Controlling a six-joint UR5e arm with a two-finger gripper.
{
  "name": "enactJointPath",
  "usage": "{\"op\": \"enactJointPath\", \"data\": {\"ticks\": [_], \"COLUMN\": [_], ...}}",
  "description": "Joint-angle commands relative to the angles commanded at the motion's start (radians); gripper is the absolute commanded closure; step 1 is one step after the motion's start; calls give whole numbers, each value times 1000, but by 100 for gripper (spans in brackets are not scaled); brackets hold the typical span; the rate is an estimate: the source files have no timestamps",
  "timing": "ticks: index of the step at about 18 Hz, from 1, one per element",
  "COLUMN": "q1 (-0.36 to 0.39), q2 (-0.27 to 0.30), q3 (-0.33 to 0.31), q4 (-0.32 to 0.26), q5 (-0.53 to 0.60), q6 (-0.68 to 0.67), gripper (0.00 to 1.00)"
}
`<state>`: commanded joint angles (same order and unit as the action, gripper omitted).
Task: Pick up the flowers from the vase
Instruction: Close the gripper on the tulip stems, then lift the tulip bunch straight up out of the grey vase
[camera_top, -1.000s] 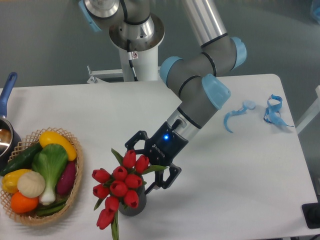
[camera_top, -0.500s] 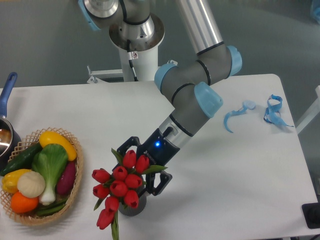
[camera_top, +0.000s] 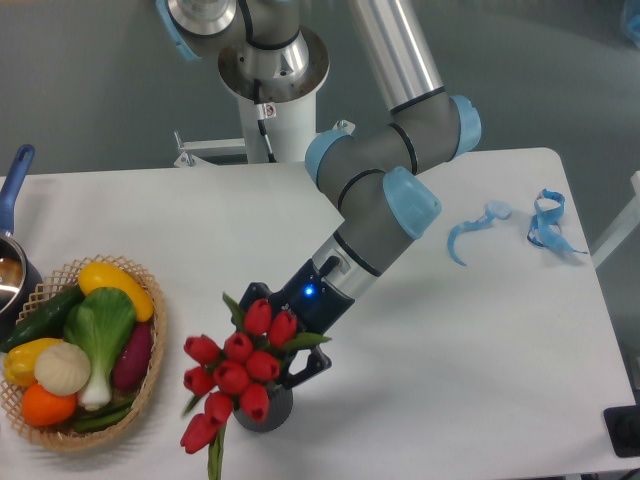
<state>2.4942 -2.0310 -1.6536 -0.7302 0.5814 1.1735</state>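
The flowers (camera_top: 238, 368), a bunch of red tulip buds with green leaves, stand in the vase (camera_top: 268, 410), a small dark grey one near the table's front edge. One bud and a stem droop to the lower left and look blurred. My gripper (camera_top: 281, 334) reaches in from the upper right, low over the vase mouth. One black finger (camera_top: 250, 295) shows behind the bunch and the other finger (camera_top: 312, 366) to its right, so the buds sit between them. The fingertips are hidden under the buds, and I cannot see whether they press the stems.
A wicker basket (camera_top: 152, 370) of vegetables sits left of the vase. A pot with a blue handle (camera_top: 14, 178) is at the far left edge. Blue ribbon pieces (camera_top: 545, 222) lie at the back right. The arm's base (camera_top: 270, 70) stands behind the table.
The gripper has slid down and left, coming around the bunch, and its fingers stand slightly closer together. The flowers have shifted a little to the lower left, with the drooping bud swinging left.
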Motion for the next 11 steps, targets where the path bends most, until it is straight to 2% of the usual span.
{"op": "enactJointPath", "data": {"ticks": [6,11], "q1": [2,-2], "q2": [28,80], "q3": [20,40], "q4": [0,0], "q5": [-8,-12], "q6": [-89,-188], "gripper": [58,58]}}
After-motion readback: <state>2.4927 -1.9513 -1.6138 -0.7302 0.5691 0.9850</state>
